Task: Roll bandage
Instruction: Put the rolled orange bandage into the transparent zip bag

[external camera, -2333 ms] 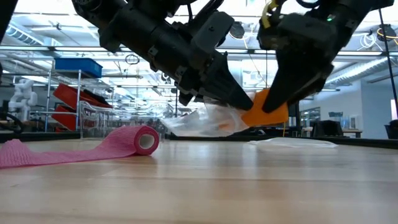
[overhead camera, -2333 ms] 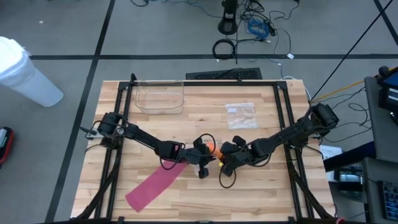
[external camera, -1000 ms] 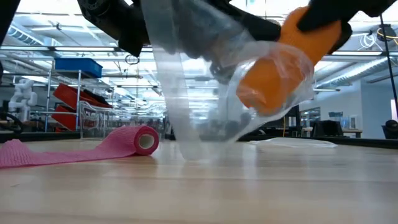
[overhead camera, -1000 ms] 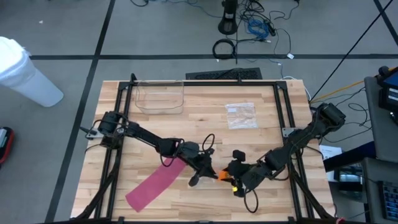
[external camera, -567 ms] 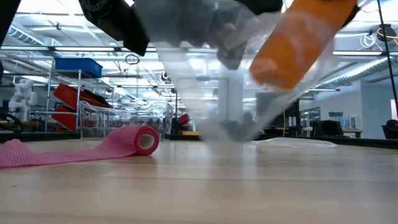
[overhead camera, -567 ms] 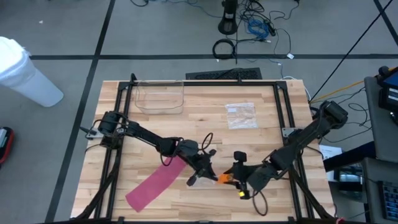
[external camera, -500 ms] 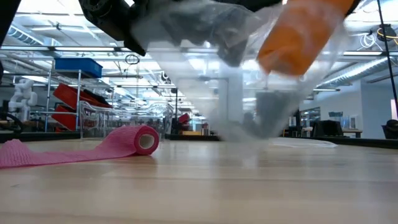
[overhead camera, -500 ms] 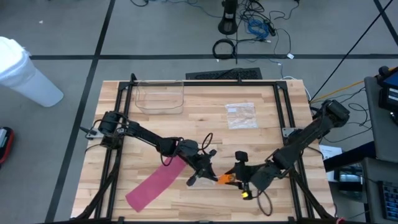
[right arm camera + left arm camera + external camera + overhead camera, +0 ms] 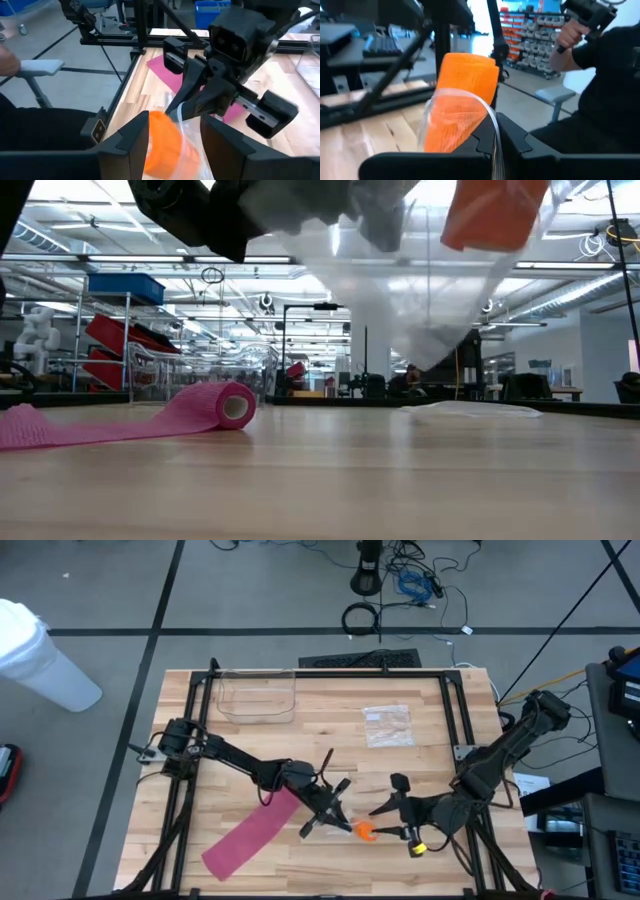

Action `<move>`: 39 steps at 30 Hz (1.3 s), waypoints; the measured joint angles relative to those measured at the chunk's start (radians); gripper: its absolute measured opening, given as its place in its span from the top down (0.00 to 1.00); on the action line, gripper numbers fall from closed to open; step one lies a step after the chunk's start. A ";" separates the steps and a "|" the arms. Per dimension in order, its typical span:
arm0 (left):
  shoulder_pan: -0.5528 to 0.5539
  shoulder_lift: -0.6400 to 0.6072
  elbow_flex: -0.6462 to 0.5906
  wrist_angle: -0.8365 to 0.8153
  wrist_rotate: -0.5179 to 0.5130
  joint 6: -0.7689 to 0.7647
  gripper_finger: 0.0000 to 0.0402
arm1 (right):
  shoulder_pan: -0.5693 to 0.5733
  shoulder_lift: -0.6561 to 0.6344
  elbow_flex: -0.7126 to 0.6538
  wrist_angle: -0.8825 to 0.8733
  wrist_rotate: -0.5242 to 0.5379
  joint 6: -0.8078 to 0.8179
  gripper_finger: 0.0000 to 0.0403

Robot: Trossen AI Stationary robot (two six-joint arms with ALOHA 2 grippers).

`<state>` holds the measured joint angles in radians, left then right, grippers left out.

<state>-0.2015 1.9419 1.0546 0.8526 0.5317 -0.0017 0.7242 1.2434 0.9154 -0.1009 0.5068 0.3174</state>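
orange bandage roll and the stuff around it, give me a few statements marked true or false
1. The orange bandage roll sits between the two pincers. True.
2. The left pincer pinches the clear wrapper around the orange roll. True.
3. The pink bandage is fully rolled up. False: a long strip lies unrolled on the table.
4. The right pincer is shut empty. False: its fingers stand apart beside the orange roll.
5. The clear tray holds the pink bandage. False: that bandage lies on the wood.
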 joint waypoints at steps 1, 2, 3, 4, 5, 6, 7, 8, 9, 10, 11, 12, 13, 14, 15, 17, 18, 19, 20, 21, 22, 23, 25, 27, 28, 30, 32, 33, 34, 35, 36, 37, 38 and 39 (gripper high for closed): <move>0.000 0.000 0.000 0.012 0.000 0.000 0.96 | 0.004 -0.001 0.000 0.001 0.005 0.006 0.60; 0.001 0.000 0.000 0.019 0.000 0.000 0.96 | 0.014 -0.001 0.000 -0.001 0.029 0.007 0.60; 0.001 0.000 0.000 0.023 0.000 0.000 0.96 | 0.031 -0.001 0.000 -0.007 0.063 0.002 0.60; 0.000 0.000 0.000 0.030 0.000 0.000 0.96 | 0.051 0.001 0.000 -0.024 0.108 -0.008 0.60; 0.000 0.000 0.000 0.038 0.002 0.000 0.96 | 0.072 0.004 0.000 -0.049 0.155 -0.012 0.60; 0.000 0.000 0.000 0.050 0.015 -0.003 0.96 | 0.094 0.009 0.000 -0.077 0.198 -0.012 0.60; -0.001 0.000 0.000 0.058 0.032 -0.015 0.96 | 0.117 0.014 0.000 -0.106 0.238 -0.002 0.60; -0.001 0.000 0.000 0.062 0.047 -0.019 0.96 | 0.140 0.017 -0.001 -0.127 0.262 0.010 0.61; -0.001 0.000 0.000 0.066 0.052 -0.035 0.96 | 0.163 0.020 -0.001 -0.134 0.272 0.022 0.62; -0.003 0.000 0.000 0.072 0.055 -0.053 0.96 | 0.185 0.026 -0.001 -0.126 0.274 0.037 0.62; -0.007 0.000 0.000 0.083 0.060 -0.070 0.96 | 0.208 0.037 -0.001 -0.116 0.273 0.053 0.62; -0.010 0.000 0.000 0.093 0.062 -0.078 0.96 | 0.228 0.052 -0.001 -0.104 0.274 0.065 0.63; -0.013 0.000 0.000 0.101 0.062 -0.079 0.96 | 0.244 0.069 -0.001 -0.094 0.274 0.076 0.63; -0.017 0.000 0.000 0.108 0.062 -0.079 0.96 | 0.255 0.087 -0.001 -0.085 0.276 0.086 0.63; -0.019 0.000 0.000 0.112 0.062 -0.085 0.96 | 0.259 0.107 -0.001 -0.076 0.278 0.097 0.63; -0.021 0.000 0.000 0.115 0.062 -0.098 0.96 | 0.258 0.152 -0.001 -0.073 0.304 0.120 0.64; -0.020 0.000 0.000 0.114 0.062 -0.106 0.96 | 0.256 0.175 -0.001 -0.076 0.330 0.129 0.64; -0.019 0.000 0.000 0.114 0.061 -0.122 0.96 | 0.252 0.195 -0.001 -0.077 0.363 0.131 0.64; -0.019 0.000 -0.001 0.115 0.061 -0.137 0.96 | 0.249 0.213 -0.002 -0.077 0.393 0.129 0.64; -0.019 0.000 -0.001 0.115 0.054 -0.152 0.96 | 0.244 0.228 -0.002 -0.071 0.412 0.119 0.64; -0.020 0.000 -0.001 0.115 0.053 -0.168 0.96 | 0.239 0.243 -0.002 -0.063 0.424 0.109 0.64; -0.022 0.000 -0.001 0.115 0.052 -0.175 0.96 | 0.233 0.257 -0.002 -0.053 0.432 0.096 0.64; -0.023 0.000 -0.001 0.115 0.051 -0.176 0.96 | 0.221 0.271 -0.002 -0.025 0.436 0.062 0.64; -0.023 0.000 -0.001 0.115 0.051 -0.176 0.96 | 0.208 0.275 -0.002 0.001 0.439 0.044 0.64; -0.023 0.000 -0.001 0.115 0.050 -0.176 0.96 | 0.201 0.276 -0.002 0.008 0.438 0.039 0.64; -0.022 0.000 -0.001 0.115 0.048 -0.176 0.96 | 0.186 0.276 -0.002 0.030 0.434 0.022 0.65; -0.022 0.000 -0.001 0.112 0.046 -0.177 0.96 | 0.177 0.274 -0.002 0.039 0.435 0.012 0.67; -0.023 0.000 -0.001 0.105 0.044 -0.177 0.96 | 0.171 0.274 -0.002 0.040 0.433 0.011 0.70; -0.022 0.000 -0.001 0.098 0.039 -0.187 0.96 | 0.169 0.274 -0.002 0.039 0.432 0.010 0.73; -0.023 0.000 -0.001 0.093 0.032 -0.207 0.96 | 0.167 0.274 -0.002 0.039 0.430 0.010 0.77; -0.023 0.000 -0.001 0.084 0.019 -0.241 0.96 | 0.166 0.274 -0.002 0.039 0.429 0.011 0.82; -0.023 0.000 -0.001 0.069 0.002 -0.283 0.96 | 0.166 0.274 -0.002 0.038 0.421 0.011 0.88; -0.023 -0.001 -0.001 0.050 -0.013 -0.327 0.96 | 0.166 0.274 -0.002 0.034 0.405 0.008 0.94; -0.020 -0.001 -0.001 0.035 -0.020 -0.365 0.96 | 0.167 0.274 -0.002 0.028 0.401 0.004 0.97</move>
<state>-0.2215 1.9411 1.0534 0.8875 0.5114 -0.3663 0.8911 1.5173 0.9138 -0.0729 0.9074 0.3211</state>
